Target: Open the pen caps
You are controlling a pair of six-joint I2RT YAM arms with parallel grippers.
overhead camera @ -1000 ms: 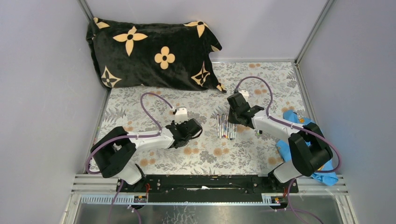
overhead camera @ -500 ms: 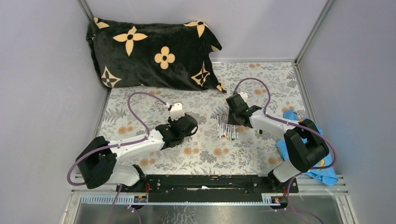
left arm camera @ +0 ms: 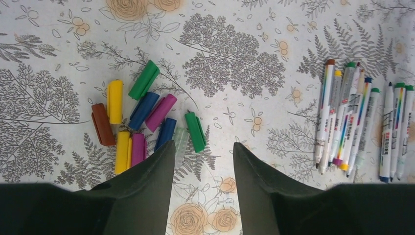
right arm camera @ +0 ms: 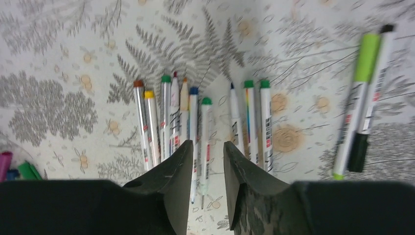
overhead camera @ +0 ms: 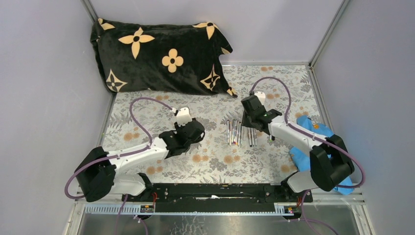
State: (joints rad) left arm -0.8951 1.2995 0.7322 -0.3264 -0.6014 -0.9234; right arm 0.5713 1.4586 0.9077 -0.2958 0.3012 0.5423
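Left claw [left arm camera: 202,147]: jaws stood partly open with nothing between them; it hung low over the worktop [overhead camera: 215,161], just short of the loose caps.
Right claw [right arm camera: 208,144]: jaws stood apart by a narrow gap, gripping nothing; it was over the near ends of the pen row, and one green-ended pen lay on the worktop in line with the gap.
Pen caps [left arm camera: 144,110]: off the pens and lying in a loose cluster on the worktop, ahead and to the left of the left claw. Colours noted were green, yellow, blue, magenta and brown, and several caps touched one another.
Pens [right arm camera: 171,122]: laid side by side near the worktop's centre, between the two claws, with coloured ends pointing away from the arms.
Stray pens [right arm camera: 364,112]: two lay together, apart to the right of the row, one lime-green, one black.
Pillow [overhead camera: 156,54]: black with tan flower motifs, in the far left corner.
Blue cloth [overhead camera: 299,157]: bunched at the right edge, beside the right arm.
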